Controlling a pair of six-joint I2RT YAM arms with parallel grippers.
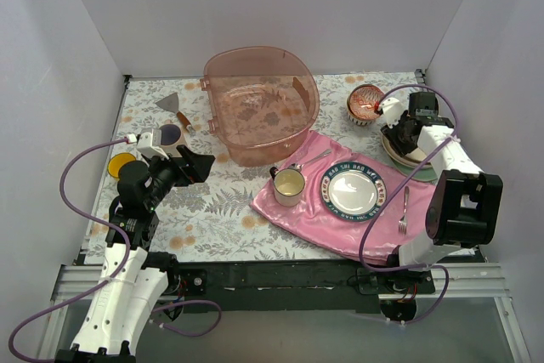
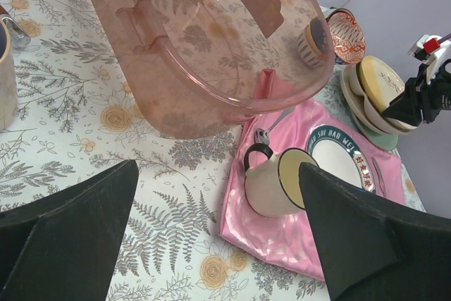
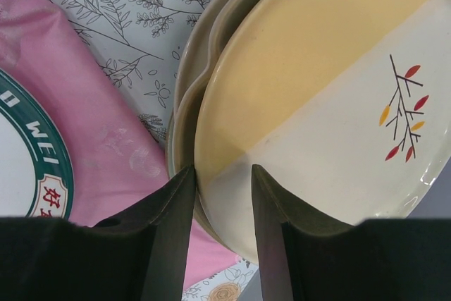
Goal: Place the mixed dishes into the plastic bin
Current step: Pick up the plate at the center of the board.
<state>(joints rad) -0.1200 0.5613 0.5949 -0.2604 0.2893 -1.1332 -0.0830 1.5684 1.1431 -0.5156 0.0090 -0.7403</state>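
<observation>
The plates (image 1: 406,159) lie stacked at the right middle of the overhead view, just beside the pink cloth (image 1: 297,210) and outside the tub. My right gripper (image 3: 222,170) is down on them. Its fingers stand either side of the rim of the top plate (image 3: 317,89), peach and cream with a twig drawn on it. The gap is narrow, but I cannot tell whether they truly pinch it. I judge these plates glazed, stiff, slick and breakable, and fairly heavy for a rim hold, so the plate will likely want to swing. Stacked as it is, the rim is the only place to take it.

At the left middle my left gripper (image 1: 197,166) hangs spread wide, holding nothing, near the yellow disc (image 1: 123,163) and the pale mug (image 1: 170,135). The mug looks light and best taken by its wall.

Farther back on the right stands the red-patterned bowl (image 1: 364,104), with nothing in it that I can see. Farthest, at top centre, the tub (image 1: 259,104) holds nothing; the tablecloth shows through its floor.
</observation>
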